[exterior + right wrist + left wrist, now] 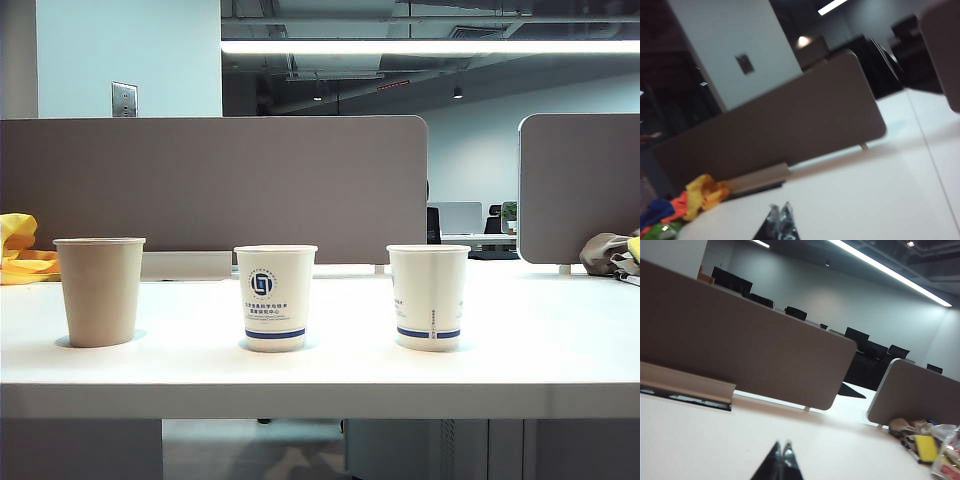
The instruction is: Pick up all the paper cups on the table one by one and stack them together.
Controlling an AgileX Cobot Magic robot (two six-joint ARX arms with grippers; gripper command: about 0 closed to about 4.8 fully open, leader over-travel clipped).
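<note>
On the white desk [560,350], exterior view: three paper cups, upright, in a row, well apart. Tan-brown cup [100,291] at left; white cup with blue band and round logo [275,297] in the middle; second white cup with blue band [428,296] at right. Grey-brown divider panels [215,185] stand behind; yellow cloth [18,250] at far left. Neither arm shows in this view. Left pincer [781,450]: jaws pressed together, holding nothing, above bare desk. Right pincer [780,212]: likewise closed and empty, colourful cloth [702,192] nearby.
</note>
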